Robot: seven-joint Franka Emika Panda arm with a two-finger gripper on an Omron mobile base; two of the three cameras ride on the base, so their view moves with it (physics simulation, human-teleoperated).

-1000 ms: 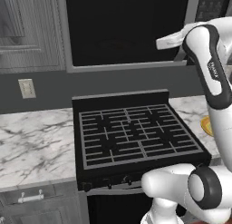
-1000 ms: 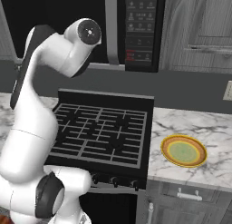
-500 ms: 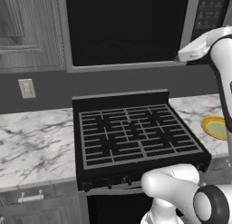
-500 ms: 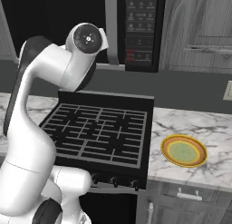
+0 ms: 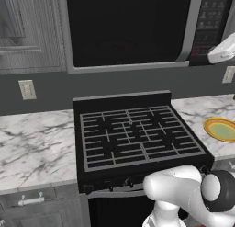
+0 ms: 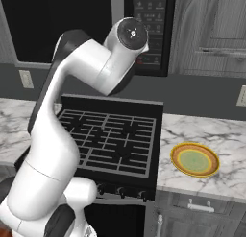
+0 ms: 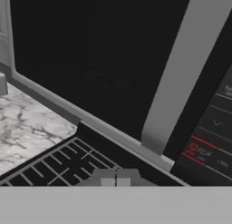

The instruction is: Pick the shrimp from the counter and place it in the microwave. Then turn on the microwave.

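The microwave [image 5: 124, 28] hangs over the stove with its dark door closed, and its black keypad [image 5: 209, 19] is at the right end. In the hand view the door [image 7: 90, 60] is close ahead, with the grey trim and the keypad [image 7: 213, 141] to the right. My gripper [image 7: 115, 182] is shut with nothing in it, its tips pressed together low in that view. My arm [image 6: 96, 68] reaches up in front of the keypad [image 6: 150, 20]. The shrimp is out of view. The white marble counter [image 5: 32, 139] runs on both sides of the stove.
The black grated stove top [image 5: 133, 134] lies below the microwave. A yellow-rimmed green plate [image 6: 194, 160] sits on the counter [image 6: 211, 135] right of the stove [image 6: 110, 140]. Grey wall cabinets [image 6: 211, 34] flank the microwave.
My arm has swung right along the microwave front, from before the door toward the keypad. The gripper stayed shut. Nothing else moved.
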